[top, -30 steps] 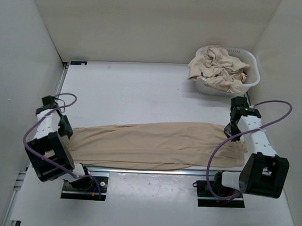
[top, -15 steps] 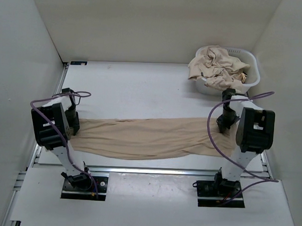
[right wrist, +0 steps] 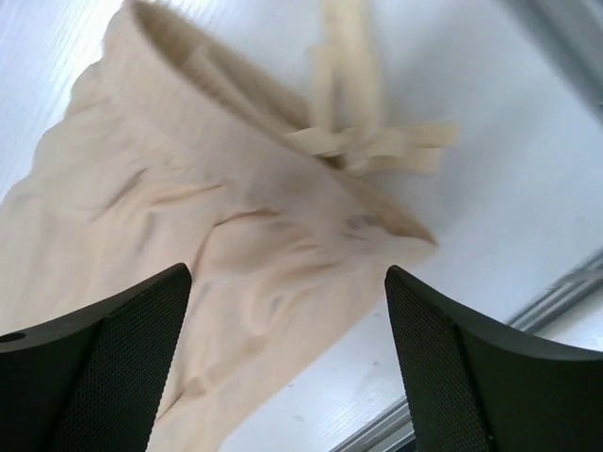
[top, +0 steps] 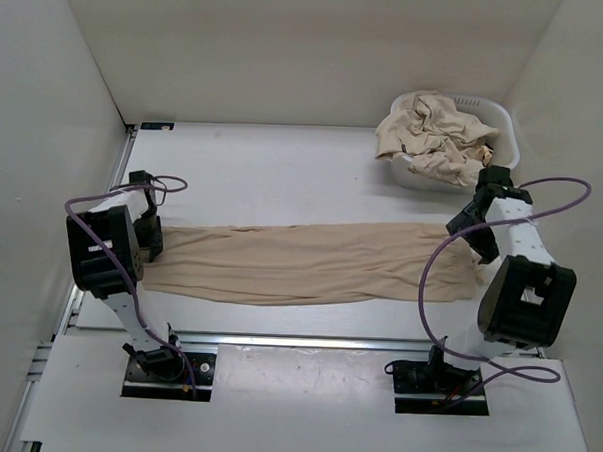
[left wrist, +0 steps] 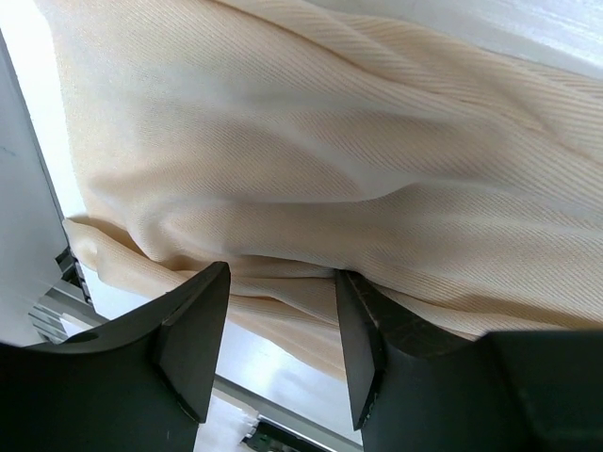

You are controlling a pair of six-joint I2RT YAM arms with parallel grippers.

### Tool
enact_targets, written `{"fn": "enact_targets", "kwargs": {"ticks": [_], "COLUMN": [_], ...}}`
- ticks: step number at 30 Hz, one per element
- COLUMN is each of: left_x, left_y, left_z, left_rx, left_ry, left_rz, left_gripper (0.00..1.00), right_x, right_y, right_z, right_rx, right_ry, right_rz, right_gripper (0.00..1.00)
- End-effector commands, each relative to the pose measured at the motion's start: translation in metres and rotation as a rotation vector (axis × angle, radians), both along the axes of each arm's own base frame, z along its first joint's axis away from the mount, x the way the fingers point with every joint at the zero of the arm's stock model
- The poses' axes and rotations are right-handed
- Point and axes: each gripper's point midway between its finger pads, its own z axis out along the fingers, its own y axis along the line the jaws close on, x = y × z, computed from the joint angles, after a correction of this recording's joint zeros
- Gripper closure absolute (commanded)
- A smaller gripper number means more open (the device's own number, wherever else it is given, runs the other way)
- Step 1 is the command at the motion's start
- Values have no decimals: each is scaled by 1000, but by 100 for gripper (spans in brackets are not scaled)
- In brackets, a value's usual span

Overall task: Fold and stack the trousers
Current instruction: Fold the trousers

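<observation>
One pair of beige trousers (top: 310, 261) lies spread flat across the table, left to right. In the left wrist view its cloth (left wrist: 311, 160) fills the frame in soft folds. My left gripper (top: 149, 241) is low at the trousers' left end; its jaws (left wrist: 281, 275) stand apart, open, with the fabric's edge at the fingertips and bare table between them. My right gripper (top: 476, 234) hovers above the right end, open wide (right wrist: 287, 273), nothing between its fingers. Below it lie the waistband and its drawstring (right wrist: 367, 141).
A white basket (top: 503, 125) at the back right holds more crumpled beige garments (top: 431, 137). A metal rail (top: 296, 341) runs along the near edge of the table. White walls close in on the left, back and right.
The trousers have shifted from the near rail toward the table's middle and lie straighter. The right gripper has opened and let go of the waistband end. Both arms have swung forward.
</observation>
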Motion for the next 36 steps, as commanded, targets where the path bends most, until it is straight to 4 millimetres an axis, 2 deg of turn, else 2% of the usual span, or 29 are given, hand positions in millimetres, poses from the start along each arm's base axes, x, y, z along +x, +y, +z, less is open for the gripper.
{"fn": "enact_targets", "kwargs": {"ticks": [1,2,4,5,7,8,11,14,15,17,18,19,21,22,23,25,26,27,29,30,32,33,34,35,36], "left_x": [-9,-8,-8,-8,-12,-12,-13,-17,-16,-18,-18,-21,-20,-14,-16,-6,-4,1,5,8,3,0,-7,-4,-5], "left_y": [-19,-20,-21,-21,-20,-20,-20,-18,-17,-18,-18,-19,-20,-19,-22,-26,-28,-33,-37,-38,-40,-48,-47,-50,-49], "left_z": [-15,-16,-16,-16,-18,-18,-15,-16,-13,-13,-13,-13,-12,-8,-6,3,6,11,18,21,16,8,1,-5,-7], "left_rx": [-83,-92,-92,-92,-87,-87,-87,-70,-68,-70,-70,-73,-86,-82,-101,-129,-144,-174,-197,-183,-136,-122,-92,-90,-79], "left_ry": [4,2,2,2,22,22,22,35,27,35,35,47,44,28,41,11,4,-16,-31,-36,-8,34,64,58,58], "left_rz": [4,3,3,3,4,4,4,7,6,7,7,7,6,5,4,0,-2,-6,-10,-25,-50,-83,-95,-108,-107], "left_gripper": [39,39,39,39,39,39,38,38,38,38,36,36,35,32,31,28,26,26,25,25,25,25,25,25,25], "right_x": [-29,-31,-16,-14,0,3,5,5,2,-11,-12,-19,-27,-28,-27,-26,-31,-23,-30,-23,-26,-17,-16,-10,3], "right_y": [-21,-23,-31,-35,-39,-37,-44,-38,-39,-38,-35,-41,-45,-51,-54,-63,-69,-76,-90,-97,-92,-77,-75,-61,-21], "right_z": [0,-8,-13,-26,-32,-45,-62,-73,-77,-85,-87,-87,-86,-82,-75,-59,-53,-37,-6,14,45,58,81,90,97], "right_rx": [-72,-68,-75,-71,-76,-57,-56,-4,10,48,58,62,63,61,53,20,6,-29,-116,-151,-216,-263,-352,-388,-409], "right_ry": [74,107,96,141,150,175,211,217,216,229,219,224,218,206,186,141,145,114,117,82,83,66,65,58,20], "right_rz": [-5,-3,5,21,50,54,40,32,14,-14,-21,-47,-67,-87,-78,-80,-88,-95,-118,-128,-104,-66,-51,-12,85], "right_gripper": [11,11,10,10,10,10,10,14,18,45,62,83,95,100,100,100,100,100,100,100,100,100,100,100,100]}}
